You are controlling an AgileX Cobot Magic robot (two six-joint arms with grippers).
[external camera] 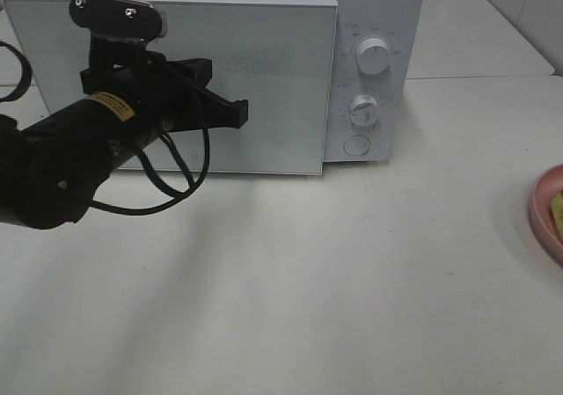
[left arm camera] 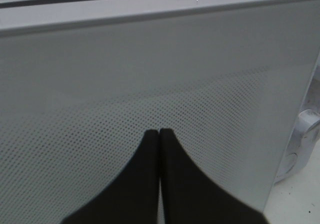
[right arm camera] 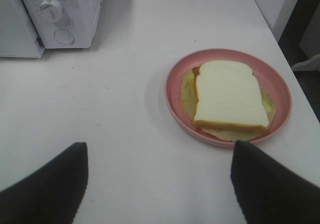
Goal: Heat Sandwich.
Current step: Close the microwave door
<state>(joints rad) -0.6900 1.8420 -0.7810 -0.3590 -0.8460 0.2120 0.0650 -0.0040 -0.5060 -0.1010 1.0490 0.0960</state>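
White worktop [external camera: 352,263] carries everything, with a pale wall behind it. At its back stands a white microwave [external camera: 369,25], door [external camera: 264,69] slightly ajar, two knobs [external camera: 373,58] and a round button on its panel. Close before the door hangs the left end effector [left arm camera: 159,132], its fingers pressed together on nothing. A pink plate [right arm camera: 280,84] sits well off toward the right edge, bearing the sandwich [right arm camera: 230,94]. Facing that plate, the right end effector [right arm camera: 159,154] is spread wide and empty.
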